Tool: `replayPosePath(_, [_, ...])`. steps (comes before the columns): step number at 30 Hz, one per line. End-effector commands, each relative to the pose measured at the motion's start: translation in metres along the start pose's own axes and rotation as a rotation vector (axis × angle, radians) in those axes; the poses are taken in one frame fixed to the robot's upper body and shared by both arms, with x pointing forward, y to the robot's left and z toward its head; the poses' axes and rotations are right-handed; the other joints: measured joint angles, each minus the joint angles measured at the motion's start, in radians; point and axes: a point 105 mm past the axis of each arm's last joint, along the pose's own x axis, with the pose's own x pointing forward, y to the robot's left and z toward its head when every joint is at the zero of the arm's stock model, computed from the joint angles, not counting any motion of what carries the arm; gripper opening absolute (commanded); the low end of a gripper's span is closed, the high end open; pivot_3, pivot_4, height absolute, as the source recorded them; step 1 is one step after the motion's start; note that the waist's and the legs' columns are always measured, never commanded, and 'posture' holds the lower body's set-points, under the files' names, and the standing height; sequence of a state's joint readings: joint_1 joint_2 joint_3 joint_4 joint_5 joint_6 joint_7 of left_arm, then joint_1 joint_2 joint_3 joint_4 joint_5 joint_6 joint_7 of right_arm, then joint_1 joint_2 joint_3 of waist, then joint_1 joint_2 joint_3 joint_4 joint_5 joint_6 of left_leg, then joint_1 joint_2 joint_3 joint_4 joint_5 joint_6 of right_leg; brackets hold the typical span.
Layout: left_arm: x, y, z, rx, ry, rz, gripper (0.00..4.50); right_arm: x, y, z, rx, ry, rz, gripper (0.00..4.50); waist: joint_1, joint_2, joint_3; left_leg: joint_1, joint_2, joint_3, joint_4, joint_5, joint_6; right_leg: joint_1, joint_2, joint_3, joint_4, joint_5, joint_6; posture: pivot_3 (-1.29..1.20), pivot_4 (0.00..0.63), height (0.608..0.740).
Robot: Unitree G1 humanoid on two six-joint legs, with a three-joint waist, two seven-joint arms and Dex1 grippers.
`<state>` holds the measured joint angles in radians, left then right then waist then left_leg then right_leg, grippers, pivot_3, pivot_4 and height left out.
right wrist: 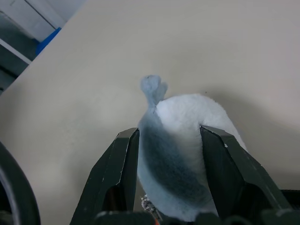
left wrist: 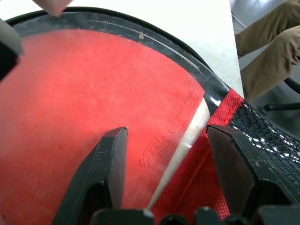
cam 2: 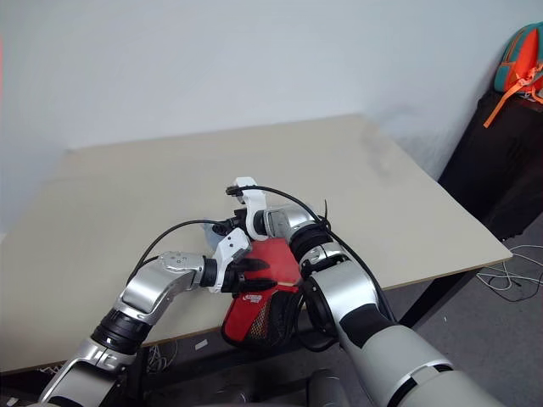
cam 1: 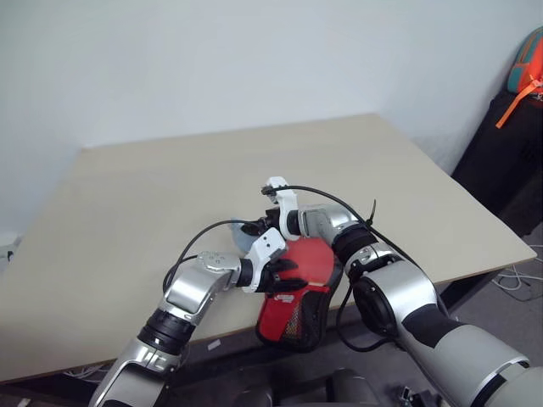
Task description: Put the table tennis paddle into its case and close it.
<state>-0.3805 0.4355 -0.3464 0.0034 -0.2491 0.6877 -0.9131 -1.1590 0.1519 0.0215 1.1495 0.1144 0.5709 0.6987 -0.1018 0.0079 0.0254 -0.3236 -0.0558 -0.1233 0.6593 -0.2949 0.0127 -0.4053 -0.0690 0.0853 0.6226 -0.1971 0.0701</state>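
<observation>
Paddle [left wrist: 84, 117] lies inside red case [cam 1: 293, 314] at near worktop [cam 1: 127, 212] edge, mesh end overhanging; left end effector [cam 1: 284, 278] half open over case face, gripping nothing; right end effector [right wrist: 171, 176] part-open astride pale fluffy tuft [right wrist: 180, 140], grip uncertain; likely step: zip shut; pin case flat, pull along edge. Left wrist view reveals open zip track [left wrist: 154, 42], paddle face print; head views hide both.

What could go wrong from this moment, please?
1. The case hangs partly over the table's near edge; a push might drop it.
2. The case is open around the paddle, which might slide out.
3. The right gripper, open, straddles a pale fluffy thing and might catch it.
</observation>
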Motion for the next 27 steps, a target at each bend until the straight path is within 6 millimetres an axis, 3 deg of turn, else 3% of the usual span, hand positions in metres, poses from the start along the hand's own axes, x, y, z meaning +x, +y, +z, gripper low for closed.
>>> replayPosePath(1, [0.002, 0.001, -0.039, -0.102, 0.139, 0.024, 2.8, 0.005, -0.004, -0.017, -0.069, 0.078, -0.043, 2.21, 0.0, 0.001, -0.002, 0.0, 0.0, 0.0, 0.0, 0.0, 0.0, 0.0, 0.0, 0.0, 0.0, 0.0, 0.0, 0.0, 0.0, 0.74])
replayPosePath(14, [0.002, 0.003, -0.039, -0.111, 0.136, 0.029, 2.8, 0.007, 0.003, -0.03, -0.077, 0.141, 0.007, 2.21, -0.001, 0.001, -0.015, 0.001, 0.0, 0.0, -0.002, -0.001, -0.001, 0.0, 0.0, 0.0, 0.0, -0.002, 0.002, 0.0, 0.0, 0.74])
replayPosePath(21, [0.003, 0.003, -0.039, -0.121, 0.134, 0.03, 2.8, 0.005, 0.003, -0.028, -0.036, 0.142, 0.014, 4.25, -0.001, 0.002, -0.016, 0.001, 0.0, 0.0, -0.002, -0.001, -0.001, 0.0, 0.0, 0.0, 0.0, -0.002, 0.002, 0.0, 0.0, 0.74])
replayPosePath(27, [0.003, 0.006, -0.038, -0.122, 0.133, 0.035, 2.8, 0.004, -0.003, -0.029, -0.015, 0.138, -0.022, 4.25, 0.0, 0.002, -0.016, 0.001, 0.0, -0.001, -0.002, -0.001, -0.001, 0.0, 0.0, 0.0, 0.0, -0.002, 0.003, 0.0, 0.0, 0.74])
